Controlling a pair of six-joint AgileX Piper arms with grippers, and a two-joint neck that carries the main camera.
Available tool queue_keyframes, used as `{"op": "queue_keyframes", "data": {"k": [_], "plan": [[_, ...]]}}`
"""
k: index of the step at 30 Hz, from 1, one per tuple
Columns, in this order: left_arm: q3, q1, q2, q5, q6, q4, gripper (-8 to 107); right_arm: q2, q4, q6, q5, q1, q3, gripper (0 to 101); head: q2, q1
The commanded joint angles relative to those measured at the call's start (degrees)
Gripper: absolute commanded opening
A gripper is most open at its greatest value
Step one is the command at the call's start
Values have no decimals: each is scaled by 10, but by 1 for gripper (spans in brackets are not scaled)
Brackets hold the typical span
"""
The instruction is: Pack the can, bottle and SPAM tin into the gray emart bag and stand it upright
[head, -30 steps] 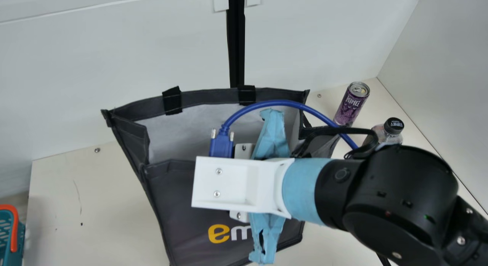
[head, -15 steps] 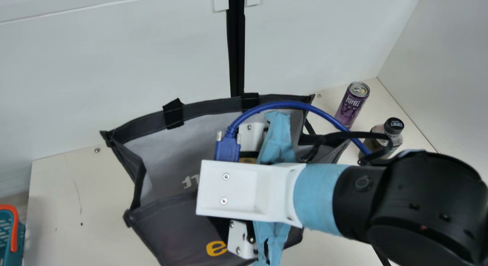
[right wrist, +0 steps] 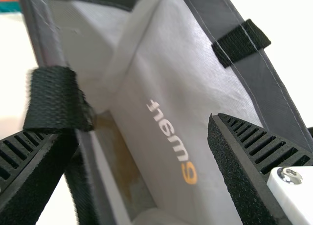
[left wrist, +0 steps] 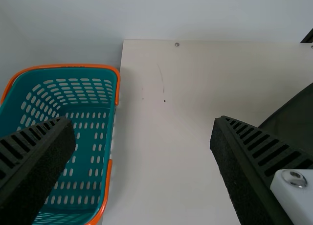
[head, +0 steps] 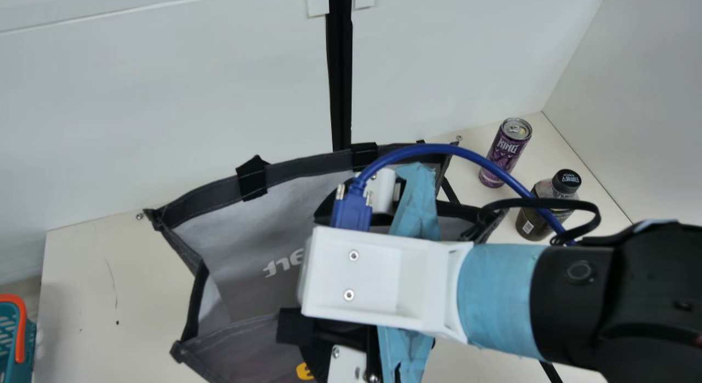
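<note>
White walls [head: 164,86], black strip [head: 340,70], cream table [head: 137,295]

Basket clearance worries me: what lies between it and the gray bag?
The main view shows bare table with a thin scratch and a dark speck.

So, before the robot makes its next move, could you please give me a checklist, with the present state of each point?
1. Mouth of the gray bag open: ok.
2. Can inside the bag: not ok, it stands on the table.
3. Bottle inside the bag: not ok, it also stands on the table.
4. SPAM tin inside the bag: cannot tell.
5. Right gripper open: ok.
6. Right gripper not touching the bag's rim: cannot tell.
</note>
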Motion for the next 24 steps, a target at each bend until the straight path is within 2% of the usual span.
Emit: {"op": "queue_keyframes", "data": {"k": [1,18,24], "plan": [[0,0,0,0,0,0,90,-3,8,6,0,3,0,95,-1,-13],[0,0,0,0,0,0,90,-52,34,76,0,39,-2,95,-1,-13],[0,0,0,0,0,0,90,-70,30,97,0,27,-13,95,-1,-13]]}}
